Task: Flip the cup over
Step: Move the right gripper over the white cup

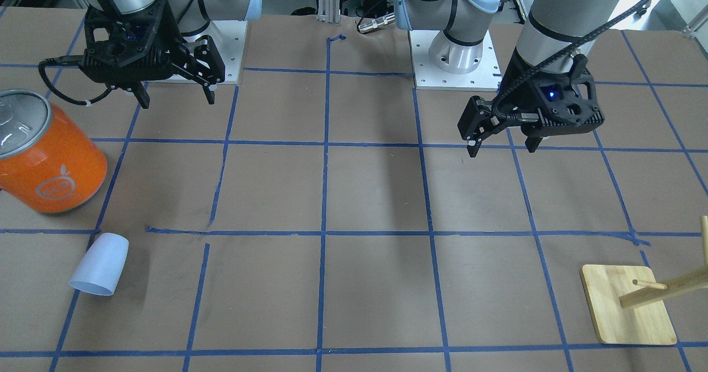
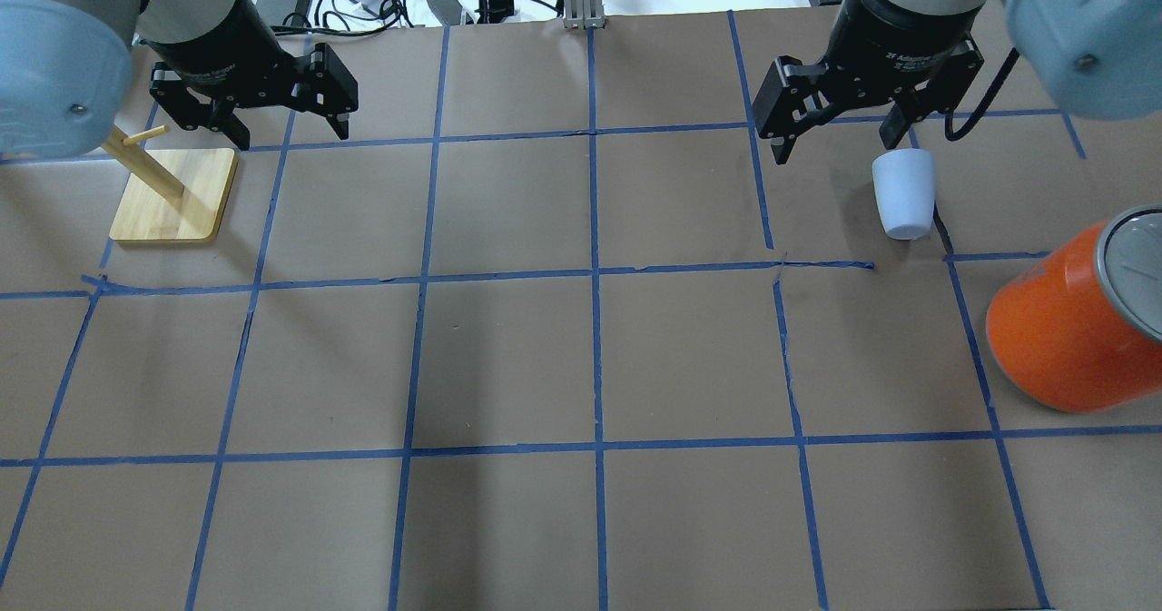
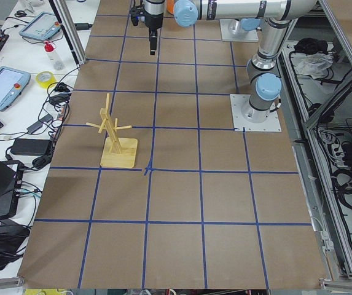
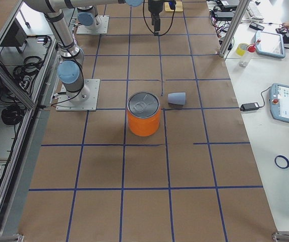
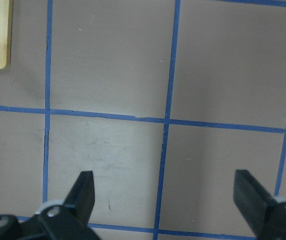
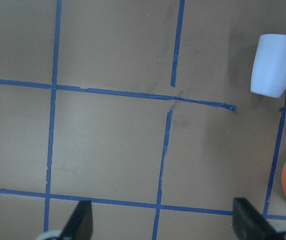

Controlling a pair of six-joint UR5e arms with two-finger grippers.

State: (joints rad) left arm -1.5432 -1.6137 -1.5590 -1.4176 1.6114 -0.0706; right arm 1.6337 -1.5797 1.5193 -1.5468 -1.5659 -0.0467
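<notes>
The right gripper [image 2: 835, 143] is held above the bench [image 2: 590, 366] with its wrist pointed downward. Its fingers [image 6: 83, 220] are spread wide apart, and nothing is held between them. The left gripper [image 2: 292, 137] is likewise raised over the other half of the bench, pointing down, with its fingers [image 5: 85, 192] parted wide and only bare bench and blue tape lines seen between them.

The cup [image 2: 904, 193] is seen lying on its side on the bench, its mouth turned away from the robot and its rounded base turned toward it. It is touched by neither gripper. In the right wrist view the cup [image 6: 274, 65] appears ahead of the fingers and off to one side, outside the gap between them. In the overhead view it is seen just below the right gripper.

An orange can [image 2: 1062, 330] with a silver lid stands upright near the cup, apart from it. A wooden peg stand [image 2: 172, 195] is placed near the left gripper, well apart from the cup.
</notes>
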